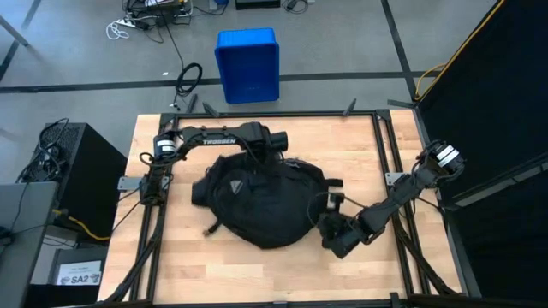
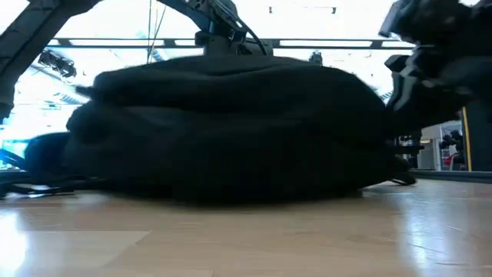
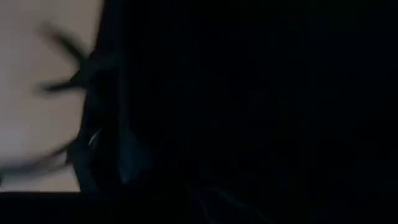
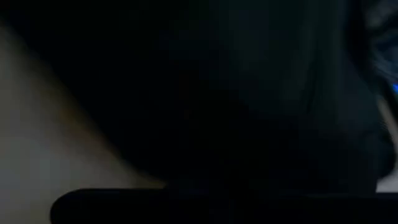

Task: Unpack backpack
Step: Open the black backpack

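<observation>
The black backpack lies flat on the middle of the wooden table, its small white logo facing up. It fills the low view as a dark mound. My left gripper is at the backpack's far edge, low against the fabric. Its wrist view shows only dark fabric and a strip of table. My right gripper is at the backpack's near right corner, close against it. Its wrist view is also filled with dark fabric.
A blue plastic bin stands on the floor beyond the table's far edge. Black straps trail from the backpack's near left side and its right side. Bare wood lies along the near edge and the left side.
</observation>
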